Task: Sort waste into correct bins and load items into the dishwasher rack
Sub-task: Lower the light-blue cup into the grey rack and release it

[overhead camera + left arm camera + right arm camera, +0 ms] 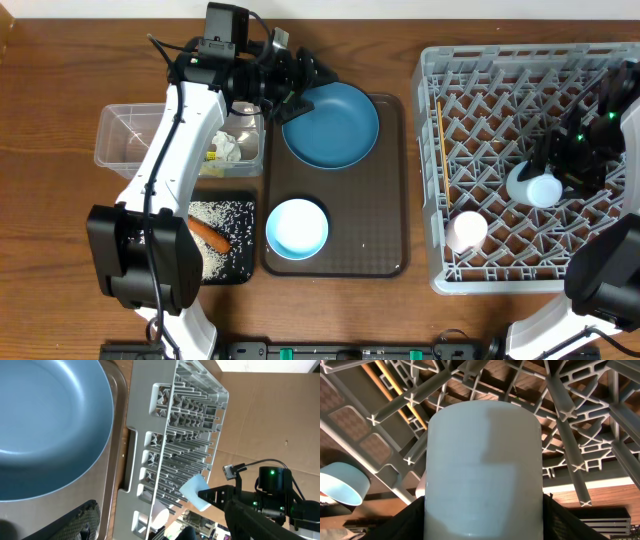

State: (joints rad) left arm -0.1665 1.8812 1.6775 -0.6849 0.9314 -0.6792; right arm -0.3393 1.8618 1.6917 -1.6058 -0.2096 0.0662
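Brown wooden bench (60, 80) seen from above, with two robot arms over it. A large grey dishwasher rack (500, 100) fills the right side of the overhead frame. Thin wooden chopsticks (439, 135) lie along its left edge, and a pale pink cup (467, 230) sits near its lower left corner.

The right end effector (545, 178) hangs over the right-hand part of the rack and grips a light blue cup (482, 470). In the right wrist view the cup fills the centre, with a dark finger pressed against each side and the rack's lattice behind it.

A brown serving tray (385, 200) lies in the middle of the overhead frame. A round blue plate (330, 125) rests on its upper half and a white bowl with a light blue inside (296, 228) on its lower half.

The left end effector (305, 92) is at the plate's upper left rim, jaws spread wide and holding nothing. The left wrist view shows the plate close up at upper left; whether a finger touches the rim cannot be told.

At upper left, a clear plastic tub (125, 140) holds crumpled white paper (230, 148). Below it, a shallow black tray (222, 281) carries loose white rice grains (235, 215) and a small orange carrot (210, 235), partly hidden by the left arm.
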